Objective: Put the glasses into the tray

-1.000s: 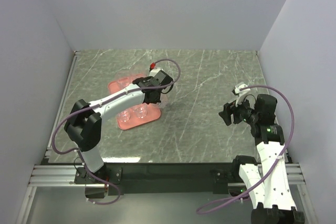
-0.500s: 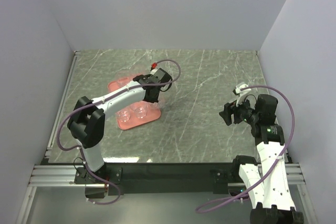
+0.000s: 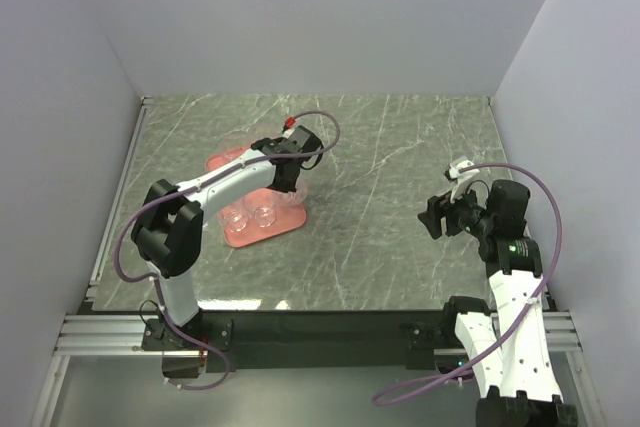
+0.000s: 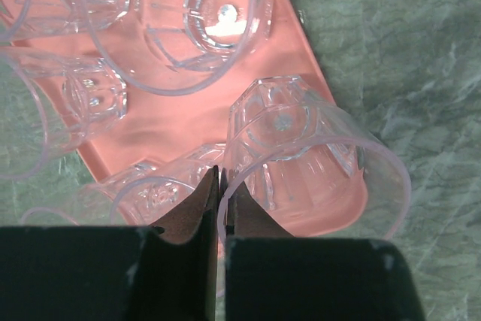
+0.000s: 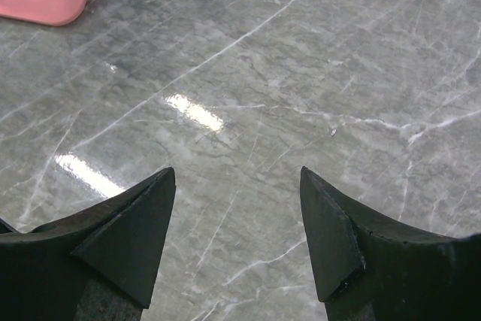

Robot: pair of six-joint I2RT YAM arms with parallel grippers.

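Observation:
The salmon-pink tray (image 3: 240, 237) lies left of the table's middle, with several clear glasses in it, two of them near its front (image 3: 236, 216) (image 3: 264, 214). My left gripper (image 3: 285, 180) hangs over the tray's right end. In the left wrist view the left gripper (image 4: 219, 174) is shut on the thin rim of one clear glass (image 4: 293, 148). That glass sits tilted over a corner of the tray (image 4: 161, 122), its base pointing away. More glasses (image 4: 199, 20) (image 4: 75, 103) stand around it. My right gripper (image 3: 432, 215) (image 5: 237, 178) hovers open over bare marble at the right, holding nothing.
The table is grey-green marble (image 3: 400, 147), enclosed by white walls at the back and both sides. A corner of the tray (image 5: 52, 1) shows at the top left of the right wrist view. Purple cables loop off both arms.
My left arm has shifted a little toward the back of the tray, still carrying the pinched glass. The right arm has not moved.

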